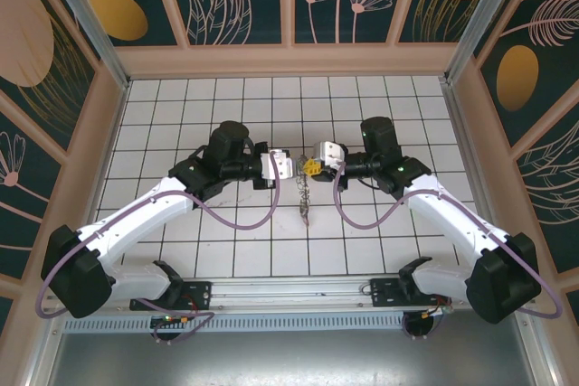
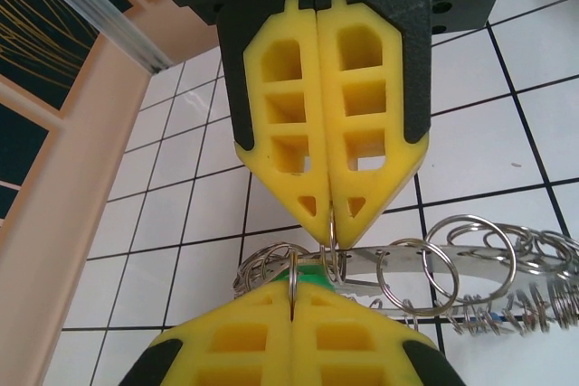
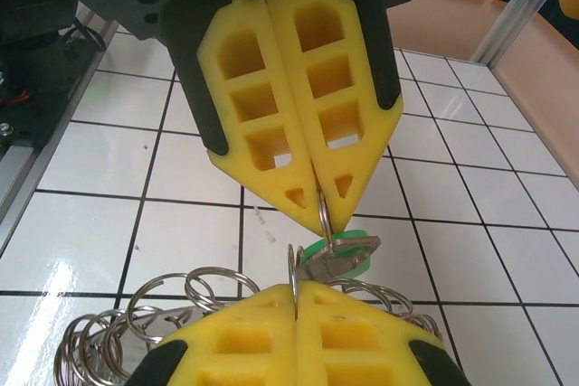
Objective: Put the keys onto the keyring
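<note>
White tiled table (image 1: 181, 223), boxed in by dark floral wall panels (image 1: 90, 6) with peach trim. Left arm (image 1: 136, 219) and right arm (image 1: 452, 214) both reach in to the table's middle and meet nose to nose, raised off the tiles.

Left gripper (image 2: 291, 294): yellow fingers pressed flat together, a thin wire loop sticking out of the seam. Right gripper (image 3: 296, 291): same, clenched, and in the left wrist view it comes down from the top with a small split loop pinched at its very tip. The two tips are just beside each other, nearly touching.

Keyring (image 2: 452, 264) is held up between the two tips, each pinching one of its wire loops. Its silvery band, strung with many split loops, runs off to one side of the grippers. In the top view, part of it hangs down toward the tiles.

Green key (image 3: 344, 255) sits right between the fingertips, plastic head against the left tip. Cannot tell whether it is threaded on a loop.
</note>
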Robot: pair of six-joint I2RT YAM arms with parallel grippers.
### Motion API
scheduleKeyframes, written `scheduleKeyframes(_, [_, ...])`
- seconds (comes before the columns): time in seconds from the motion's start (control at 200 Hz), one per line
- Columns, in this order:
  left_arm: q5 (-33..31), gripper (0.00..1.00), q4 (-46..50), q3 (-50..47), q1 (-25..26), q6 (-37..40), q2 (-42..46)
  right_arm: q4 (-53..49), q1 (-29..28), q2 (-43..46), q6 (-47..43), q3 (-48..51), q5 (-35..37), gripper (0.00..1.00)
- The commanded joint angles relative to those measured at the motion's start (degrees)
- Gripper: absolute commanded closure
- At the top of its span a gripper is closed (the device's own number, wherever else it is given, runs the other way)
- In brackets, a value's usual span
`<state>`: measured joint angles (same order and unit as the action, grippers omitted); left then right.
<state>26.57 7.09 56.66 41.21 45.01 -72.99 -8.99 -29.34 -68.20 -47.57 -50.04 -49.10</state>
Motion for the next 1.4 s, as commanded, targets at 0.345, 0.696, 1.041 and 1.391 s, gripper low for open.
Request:
scheduleKeyframes(0.345, [-0.4, 1.0, 1.8, 0.1, 0.2, 3.7, -0.6, 1.1, 0.0, -2.3, 1.5, -3.4, -4.2, 1.0])
scheduleKeyframes(0.696, [2.4, 1.0, 1.9, -0.2, 0.2, 5.3, -0.7, 2.0, 0.2, -3.8, 3.0, -4.5, -4.3, 1.0])
scheduleKeyframes(1.041, [1.1, 1.0, 4.8, 0.2, 0.2, 8.7, -0.9, 2.1, 0.9, -2.8, 2.7, -4.9, -7.4, 1.0])
scheduleKeyframes(1.391, [6.2, 1.0, 1.6, -3.5, 0.2, 11.6, 1.8, 3.3, 3.1, -3.1, 5.4, -5.3, -10.1, 1.0])
